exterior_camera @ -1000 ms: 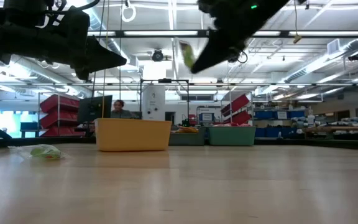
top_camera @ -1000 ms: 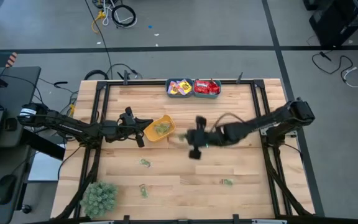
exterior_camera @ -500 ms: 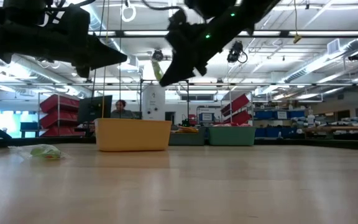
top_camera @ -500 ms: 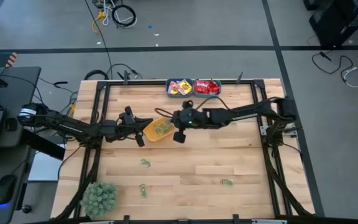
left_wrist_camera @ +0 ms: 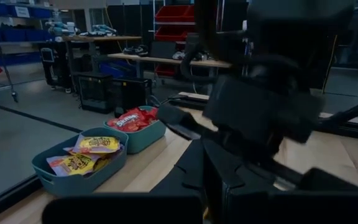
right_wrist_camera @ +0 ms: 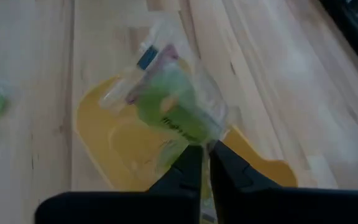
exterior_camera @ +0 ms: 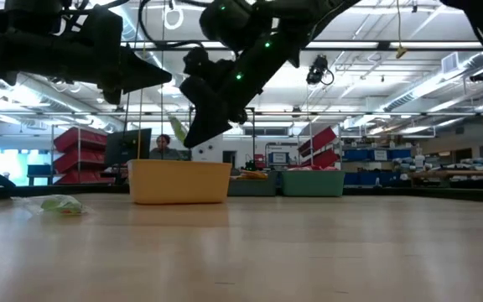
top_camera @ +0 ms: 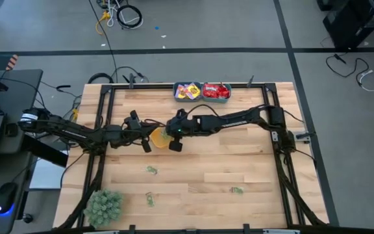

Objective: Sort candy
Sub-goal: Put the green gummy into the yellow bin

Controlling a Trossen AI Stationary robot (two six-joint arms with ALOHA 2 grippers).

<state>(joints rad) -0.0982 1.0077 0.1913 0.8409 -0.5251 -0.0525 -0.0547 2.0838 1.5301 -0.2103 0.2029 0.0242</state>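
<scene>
Above the yellow bin [right_wrist_camera: 104,146], right gripper [right_wrist_camera: 205,151] pinches green candy [right_wrist_camera: 173,109].

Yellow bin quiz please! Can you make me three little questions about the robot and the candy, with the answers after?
1. True or false: the right gripper is above the yellow bin.
2. What does the right gripper hold? A) a red packet B) a green candy C) nothing
3. How many green candies lie loose on the table in the high view?

Key:
1. True. It hangs over the bin.
2. B. It pinches the clear wrapper of a green candy.
3. Three: one, another, and a third.
</scene>
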